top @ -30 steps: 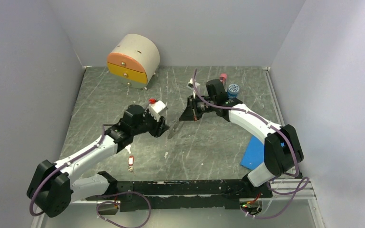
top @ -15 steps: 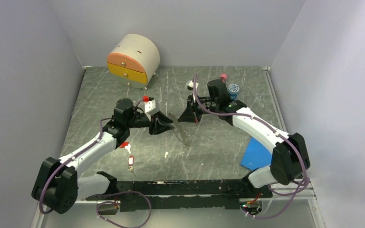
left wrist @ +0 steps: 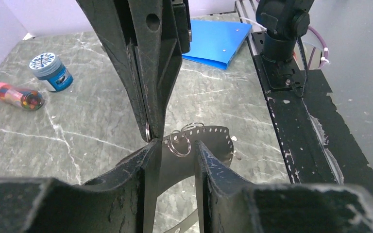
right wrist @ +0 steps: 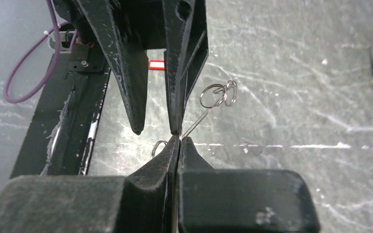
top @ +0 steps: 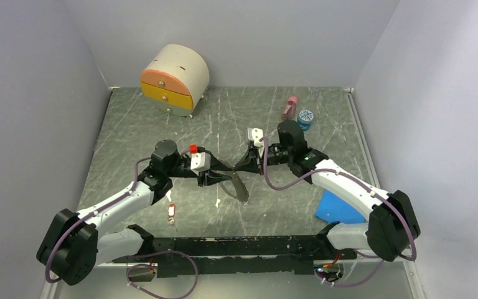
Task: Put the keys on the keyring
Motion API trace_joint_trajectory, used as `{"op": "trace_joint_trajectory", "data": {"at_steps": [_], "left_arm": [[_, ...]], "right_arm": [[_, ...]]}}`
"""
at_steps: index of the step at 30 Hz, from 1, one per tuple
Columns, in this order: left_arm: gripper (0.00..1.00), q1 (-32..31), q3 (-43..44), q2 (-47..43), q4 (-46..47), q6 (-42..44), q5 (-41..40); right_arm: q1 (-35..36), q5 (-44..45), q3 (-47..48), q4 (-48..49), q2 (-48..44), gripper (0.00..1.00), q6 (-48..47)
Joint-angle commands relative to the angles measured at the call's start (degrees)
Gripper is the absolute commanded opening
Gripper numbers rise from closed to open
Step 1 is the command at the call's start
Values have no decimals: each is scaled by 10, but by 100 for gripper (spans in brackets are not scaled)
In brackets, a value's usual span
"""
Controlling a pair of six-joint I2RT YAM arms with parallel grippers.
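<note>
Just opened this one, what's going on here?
The right gripper is shut on the flat grey plate of the keyring and holds it out between the two arms. The left gripper is open, with a finger on each side of the small loops at the ring's end. The red-tagged keys lie on the table, left of centre near the front. None is on the ring yet.

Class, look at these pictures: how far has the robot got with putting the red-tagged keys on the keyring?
Done: the right gripper is shut on the keyring's flat grey plate, held above the grey marbled table. In hand: the left gripper, jaws apart, sits at the ring's small silver loops. Left: the red-tagged metal keys lie on the table by the left arm; none shows on the ring.
</note>
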Motion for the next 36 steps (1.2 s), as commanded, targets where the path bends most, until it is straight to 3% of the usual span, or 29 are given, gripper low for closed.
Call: {"op": "trace_joint_trajectory", "data": {"at_steps": [1, 6, 14, 21, 36], "left_arm": [[36, -15, 13, -10, -19, 53, -35], [39, -18, 16, -15, -27, 42, -104], [39, -18, 18, -18, -30, 31, -146], [37, -29, 4, 0, 75, -5, -116], [32, -41, 2, 4, 87, 3, -103]], "right_arm": [[5, -46, -20, 87, -32, 0, -72], [9, -40, -22, 63, -37, 0, -113], [12, -50, -34, 74, -43, 0, -127], [13, -41, -33, 111, -30, 0, -87], [15, -10, -81, 238, -25, 0, 10]]}}
